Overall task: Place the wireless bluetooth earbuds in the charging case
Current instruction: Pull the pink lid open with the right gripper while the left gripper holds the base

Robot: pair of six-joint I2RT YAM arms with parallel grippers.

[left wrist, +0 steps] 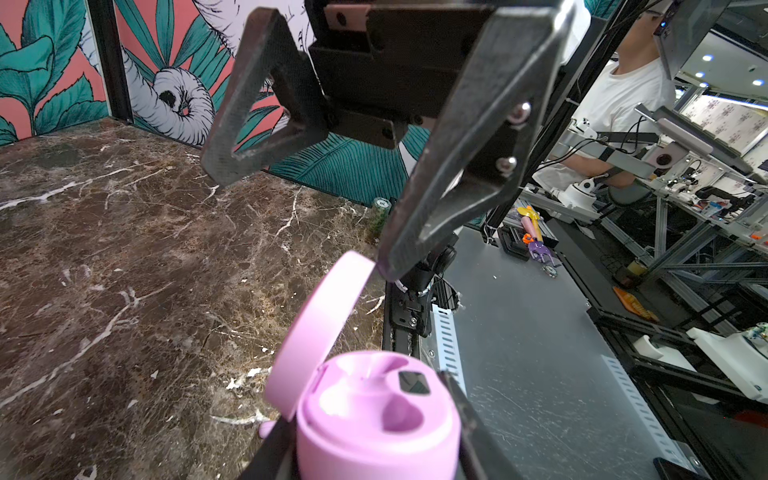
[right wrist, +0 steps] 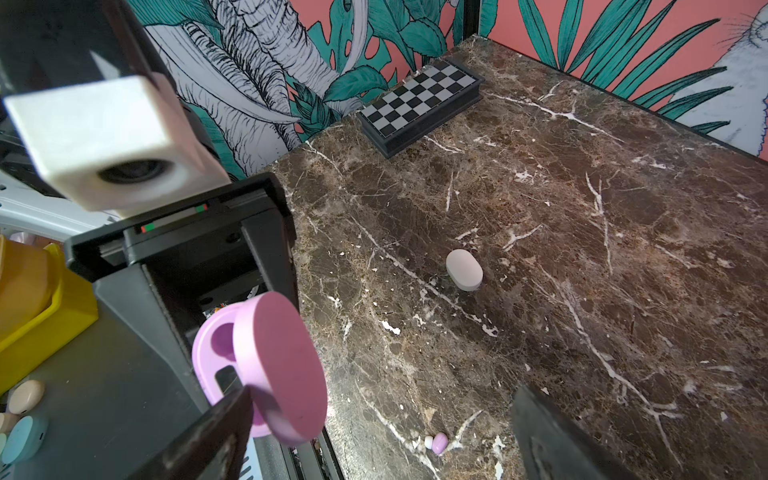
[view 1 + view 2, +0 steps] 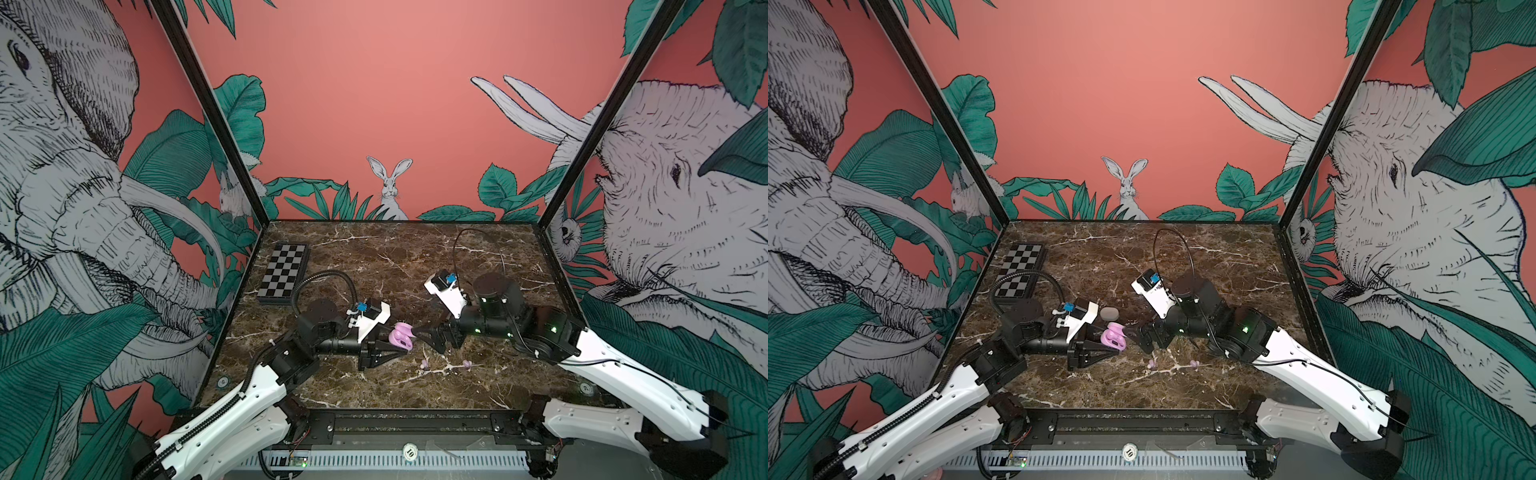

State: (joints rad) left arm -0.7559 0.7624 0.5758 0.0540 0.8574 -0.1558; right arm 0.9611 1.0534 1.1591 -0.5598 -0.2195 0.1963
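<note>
Left claw [image 3: 402, 341] clamped on open lilac charging case [image 1: 374, 415]; right claw [image 2: 384, 390] spread wide. Lilac earbud [image 2: 439, 443] likely light, slippery: pinch mid-body.

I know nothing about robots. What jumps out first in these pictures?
A lilac earbud case, lid open, sits gripped in the left gripper near the middle of the marble table, with the open right gripper at its lid. Two lilac earbuds lie loose on it nearer the camera, and elephant-and-leaf murals cover the walls.
</note>
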